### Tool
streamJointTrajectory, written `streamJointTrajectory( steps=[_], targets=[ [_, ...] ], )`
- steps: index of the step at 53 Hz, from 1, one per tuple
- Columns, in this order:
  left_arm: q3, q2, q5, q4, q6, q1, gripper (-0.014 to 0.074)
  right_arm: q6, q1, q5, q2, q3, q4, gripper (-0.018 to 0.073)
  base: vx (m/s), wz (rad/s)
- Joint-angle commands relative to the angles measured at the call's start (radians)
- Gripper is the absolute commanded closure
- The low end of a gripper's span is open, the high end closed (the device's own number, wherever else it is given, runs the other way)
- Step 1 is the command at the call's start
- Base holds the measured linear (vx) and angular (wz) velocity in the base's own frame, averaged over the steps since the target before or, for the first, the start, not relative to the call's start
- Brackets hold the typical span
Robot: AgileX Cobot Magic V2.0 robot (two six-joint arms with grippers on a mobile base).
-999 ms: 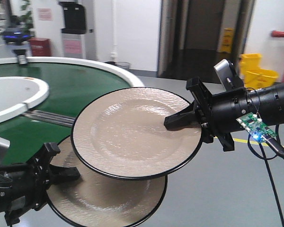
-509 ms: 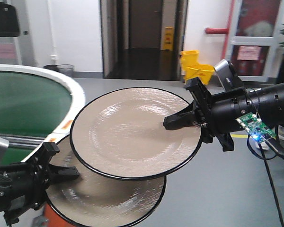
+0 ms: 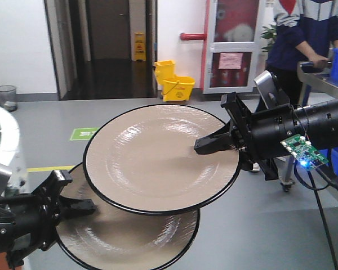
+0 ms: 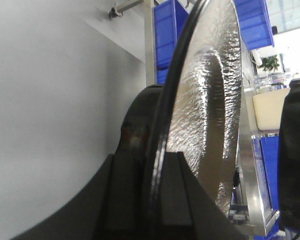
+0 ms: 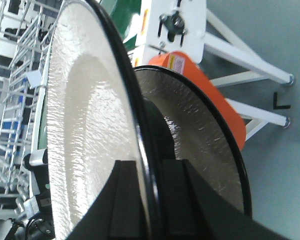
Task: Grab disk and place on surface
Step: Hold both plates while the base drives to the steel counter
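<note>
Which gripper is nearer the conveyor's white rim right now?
Left. The left gripper, clamping the lower plate, sits just right of the rim; the right gripper, holding the upper plate, is farther right.

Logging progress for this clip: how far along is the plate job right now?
Done: grabbing. The right gripper grips the upper plate by its rim, the left gripper the lower plate. In hand: both plates are held in the air over the grey floor. Left: placing both; neither is set on a surface yet.
</note>
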Motion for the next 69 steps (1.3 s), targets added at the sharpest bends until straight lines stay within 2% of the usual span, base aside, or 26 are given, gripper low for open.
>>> streamJointTrajectory(
  steps=[1,69],
  targets=[
    [-0.036,-0.035,0.0,-0.083,-0.014,-0.004,0.0595,0.004,-0.005,-0.038,-0.048,-0.042,0.12,0.0567,0.22,-0.29],
    [-0.036,-0.035,0.0,-0.083,-0.014,-0.004,0.0595,0.004,-0.005,-0.038,-0.048,-0.042,0.12,0.0567,0.33,-0.19]
  ],
)
